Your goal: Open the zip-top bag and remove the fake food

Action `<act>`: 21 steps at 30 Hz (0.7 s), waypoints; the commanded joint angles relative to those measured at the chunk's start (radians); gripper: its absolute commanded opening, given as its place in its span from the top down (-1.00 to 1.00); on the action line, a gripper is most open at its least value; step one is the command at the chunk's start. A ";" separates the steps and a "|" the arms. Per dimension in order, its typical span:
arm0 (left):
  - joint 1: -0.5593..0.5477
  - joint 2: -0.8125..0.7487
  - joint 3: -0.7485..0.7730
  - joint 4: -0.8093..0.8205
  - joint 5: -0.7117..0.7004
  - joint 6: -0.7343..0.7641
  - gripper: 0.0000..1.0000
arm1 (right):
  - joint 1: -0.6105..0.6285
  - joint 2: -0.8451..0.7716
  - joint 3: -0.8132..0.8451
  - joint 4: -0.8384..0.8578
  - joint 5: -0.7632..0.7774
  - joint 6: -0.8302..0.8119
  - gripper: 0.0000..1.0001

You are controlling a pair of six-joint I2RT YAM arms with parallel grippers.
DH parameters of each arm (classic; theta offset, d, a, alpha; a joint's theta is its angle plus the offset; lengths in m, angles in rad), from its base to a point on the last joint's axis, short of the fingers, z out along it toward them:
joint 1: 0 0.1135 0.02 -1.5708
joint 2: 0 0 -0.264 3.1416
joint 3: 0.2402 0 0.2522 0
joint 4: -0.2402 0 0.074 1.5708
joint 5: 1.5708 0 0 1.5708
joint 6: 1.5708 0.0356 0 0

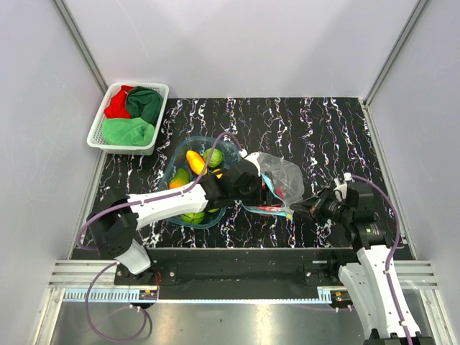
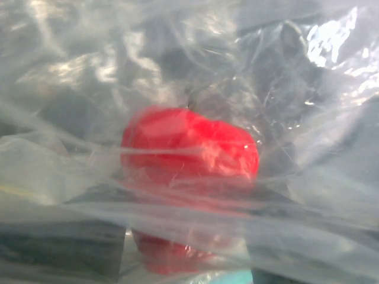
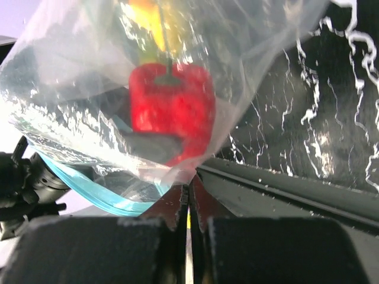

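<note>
The blue tub (image 1: pixel 169 171) is already holding several pieces of fake food (image 1: pixel 195 162), and beside it the zip-top bag (image 1: pixel 284 176) is held up above the table. The right gripper (image 1: pixel 296 210) is pinching the bag's edge, fingers together. The left gripper's fingers are inside the bag, and one red pepper (image 3: pixel 172 109) is sitting between them, awaiting removal.

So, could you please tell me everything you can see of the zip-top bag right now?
The zip-top bag is clear, thin, crumpled plastic with a teal-blue zip strip along one edge. It sits puffed up over the black marbled table, just right of the blue tub. A red fake pepper shows through it. The right hand is shut on its near edge; the left hand is inside it, around the pepper.
</note>
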 commanded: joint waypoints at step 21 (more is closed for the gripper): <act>0.040 -0.098 0.007 0.377 -0.253 -0.032 1.00 | -0.006 -0.023 0.028 -0.151 0.136 -0.183 1.00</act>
